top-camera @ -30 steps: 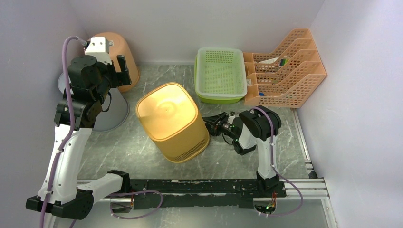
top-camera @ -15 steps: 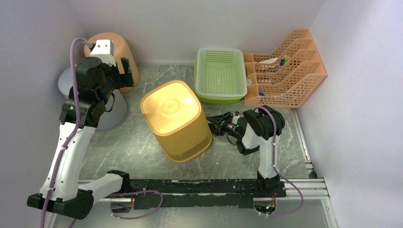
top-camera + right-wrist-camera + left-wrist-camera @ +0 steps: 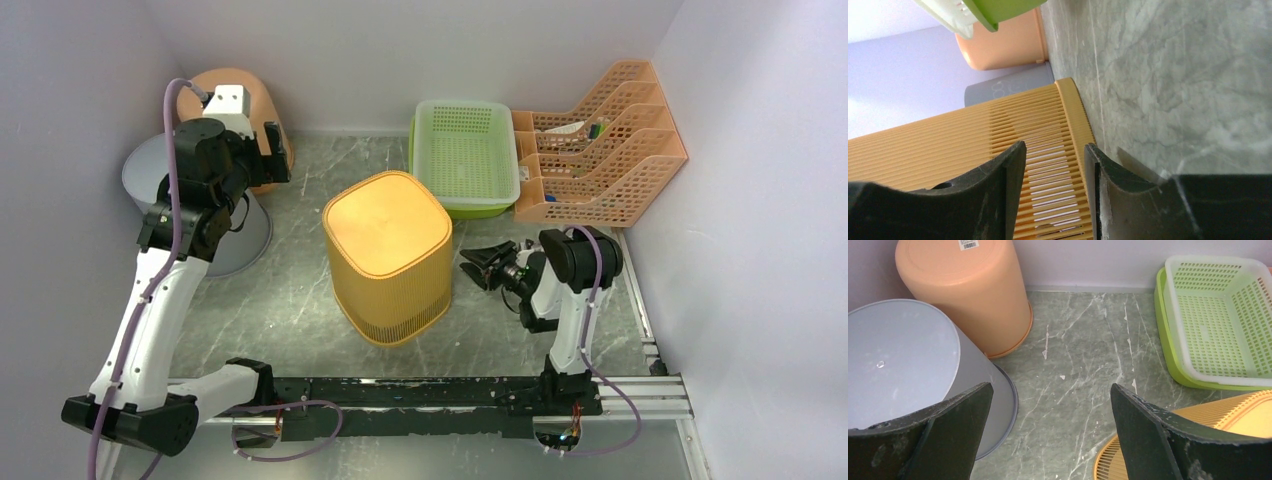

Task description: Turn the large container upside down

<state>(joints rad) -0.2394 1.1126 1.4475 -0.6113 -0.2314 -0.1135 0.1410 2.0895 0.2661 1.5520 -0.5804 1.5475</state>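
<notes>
Now, yellow container [image 3: 388,255] base-up on table [image 3: 270,300], just near side of green basket [image 3: 465,155], R gripper [image 3: 472,268] near side too, fingers parted, empty, L gripper [image 3: 1050,386] well left of basket, fingers wide, empty

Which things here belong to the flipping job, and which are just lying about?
Job:
- yellow slatted bin, standing bottom-up
- right gripper, open beside it
- left gripper, open

Lying about:
- orange bin
- grey bin
- green basket
- orange file rack
</notes>
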